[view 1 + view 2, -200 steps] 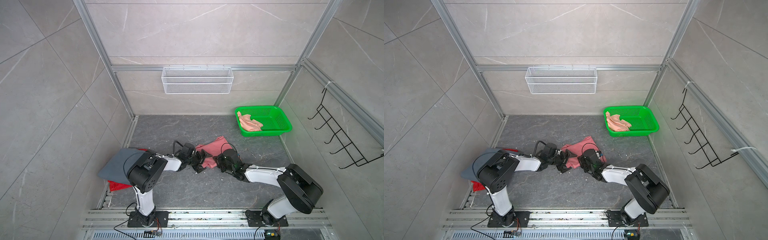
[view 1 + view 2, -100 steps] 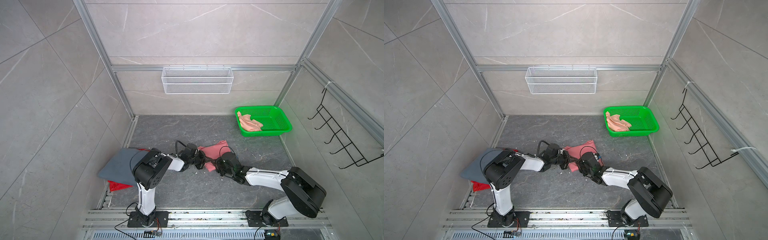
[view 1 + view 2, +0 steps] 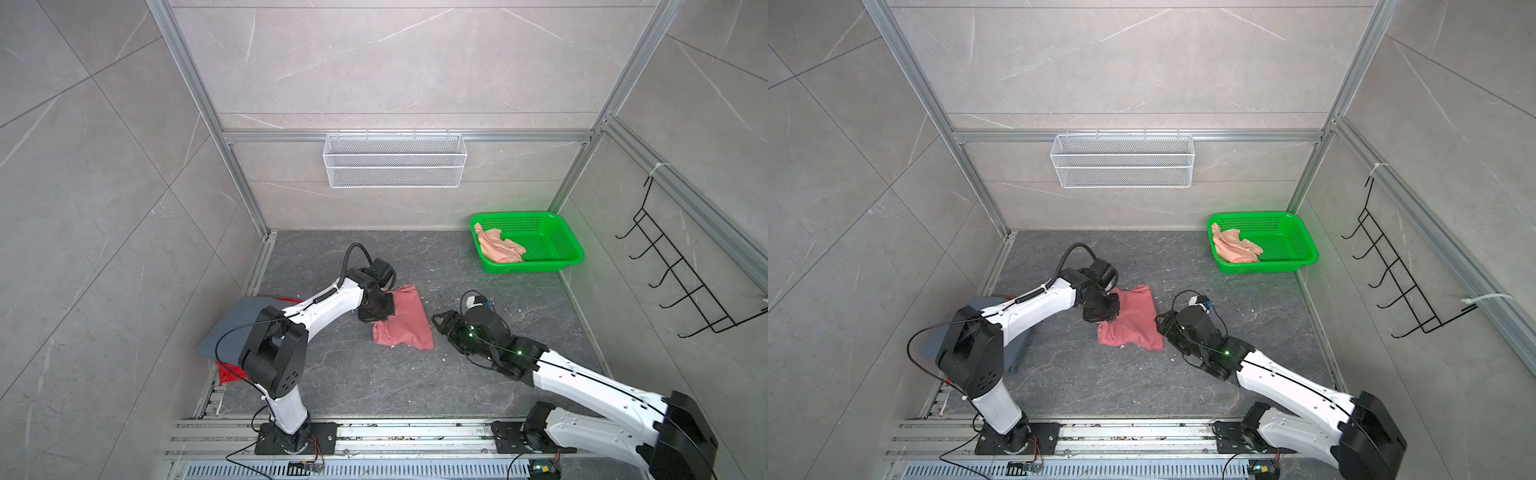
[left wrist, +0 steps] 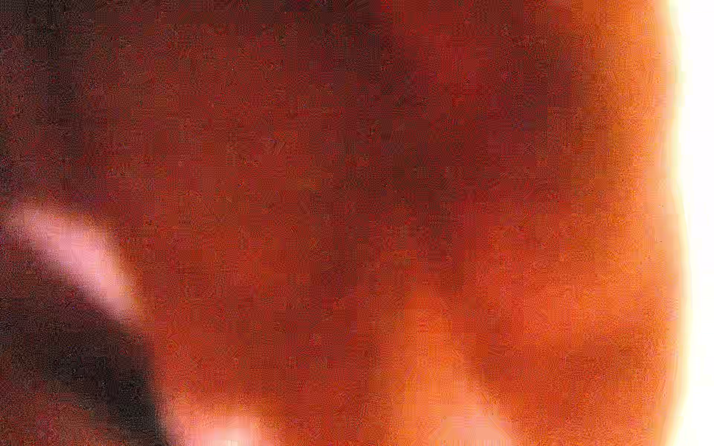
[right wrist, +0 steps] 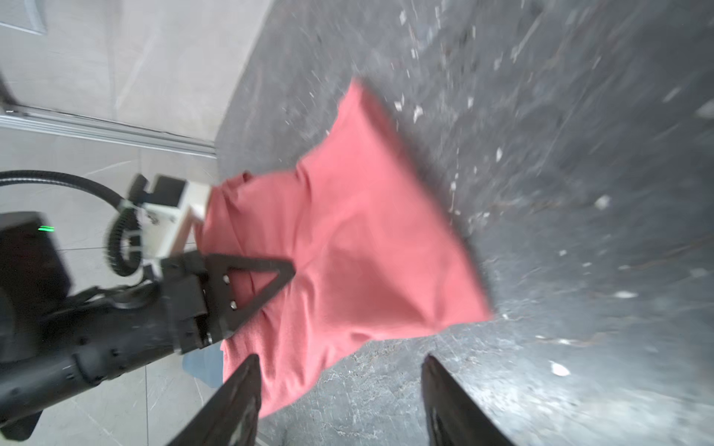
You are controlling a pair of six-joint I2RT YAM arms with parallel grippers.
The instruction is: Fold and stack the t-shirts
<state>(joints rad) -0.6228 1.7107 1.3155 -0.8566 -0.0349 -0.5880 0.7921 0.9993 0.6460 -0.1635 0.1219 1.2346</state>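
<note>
Right wrist, coral shirt (image 5: 347, 239) beyond parted fingers (image 5: 239, 397)

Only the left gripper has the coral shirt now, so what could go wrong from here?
1. The left gripper pinches just one edge of the coral pink shirt; the right gripper is open, apart from it. Pulling could undo the fold.
2. The left wrist view shows only blurred reddish cloth, so it cannot confirm that grip.
3. The grey-blue shirt, lying on the red shirt, sits under the left arm; a low swing might drag it.
</note>
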